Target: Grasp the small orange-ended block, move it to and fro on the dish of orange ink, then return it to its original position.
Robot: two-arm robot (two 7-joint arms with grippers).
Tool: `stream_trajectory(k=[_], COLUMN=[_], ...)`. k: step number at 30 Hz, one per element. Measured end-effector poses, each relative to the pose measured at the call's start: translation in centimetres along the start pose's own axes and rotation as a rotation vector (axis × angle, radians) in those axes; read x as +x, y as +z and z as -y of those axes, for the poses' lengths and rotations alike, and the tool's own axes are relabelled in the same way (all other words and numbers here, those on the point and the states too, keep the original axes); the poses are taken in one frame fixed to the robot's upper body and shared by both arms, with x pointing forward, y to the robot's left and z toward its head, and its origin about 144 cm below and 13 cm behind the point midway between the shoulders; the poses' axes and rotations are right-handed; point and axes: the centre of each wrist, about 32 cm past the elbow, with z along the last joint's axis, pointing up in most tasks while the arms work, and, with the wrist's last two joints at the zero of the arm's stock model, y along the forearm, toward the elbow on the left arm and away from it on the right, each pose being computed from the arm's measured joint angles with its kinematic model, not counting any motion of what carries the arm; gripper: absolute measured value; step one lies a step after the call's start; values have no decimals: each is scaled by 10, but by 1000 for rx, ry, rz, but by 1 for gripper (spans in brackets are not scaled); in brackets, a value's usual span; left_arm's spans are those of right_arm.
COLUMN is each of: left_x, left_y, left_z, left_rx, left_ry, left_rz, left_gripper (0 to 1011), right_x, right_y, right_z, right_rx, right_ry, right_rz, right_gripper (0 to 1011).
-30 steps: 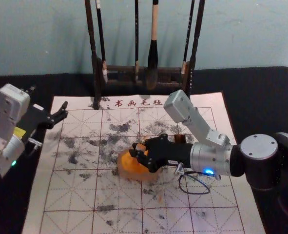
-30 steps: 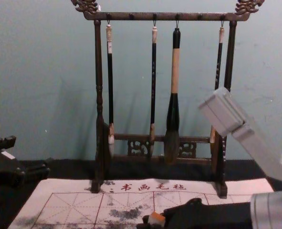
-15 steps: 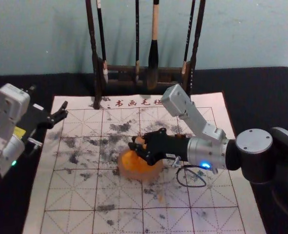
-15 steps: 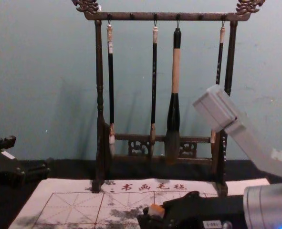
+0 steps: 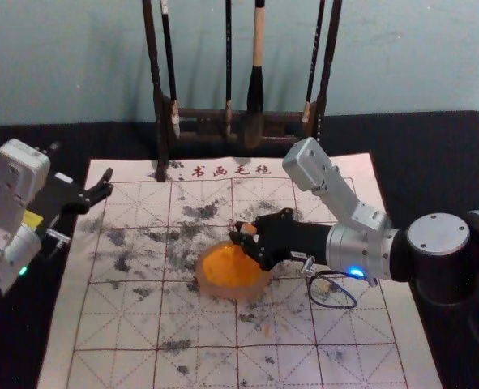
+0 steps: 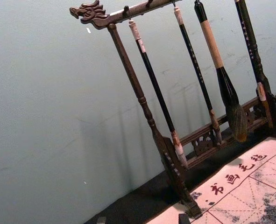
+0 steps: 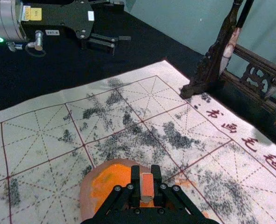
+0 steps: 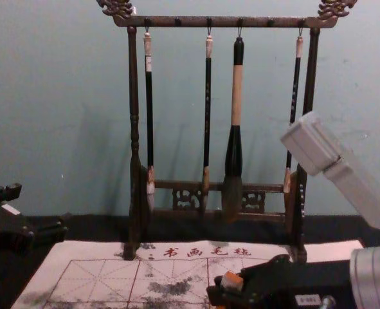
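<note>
Near the ink dish, the right claw pinches a pale, squared, orange-ended block.

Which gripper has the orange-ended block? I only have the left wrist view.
Observer: The right gripper, shut on the block.
Operator: Where is it relative to the ink dish?
Observer: In the head view, at the far right part of the dish's rim; I can't tell whether the block touches ink.
Operator: Left gripper?
Observer: In the head view, by the mat's far left corner, away from the dish.
</note>
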Motion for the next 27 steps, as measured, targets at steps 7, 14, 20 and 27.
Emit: stream_trajectory(k=[7, 14, 20, 27], left_x=[0, 0, 0, 0], left_y=[0, 0, 0, 0], left_z=[0, 0, 0, 0], left_rx=[0, 0, 0, 0], left_ry=[0, 0, 0, 0], left_rz=[0, 0, 0, 0], left_gripper=[1001, 1001, 1001, 1001], right_x=[-3, -8, -13, -16], right_y=[-1, -3, -4, -2], right_z=[8, 12, 11, 5], right_rx=[-5, -9, -10, -2], right_ry=[7, 27, 53, 73], right_rz=[9, 14, 12, 7], right_gripper=[114, 114, 114, 114])
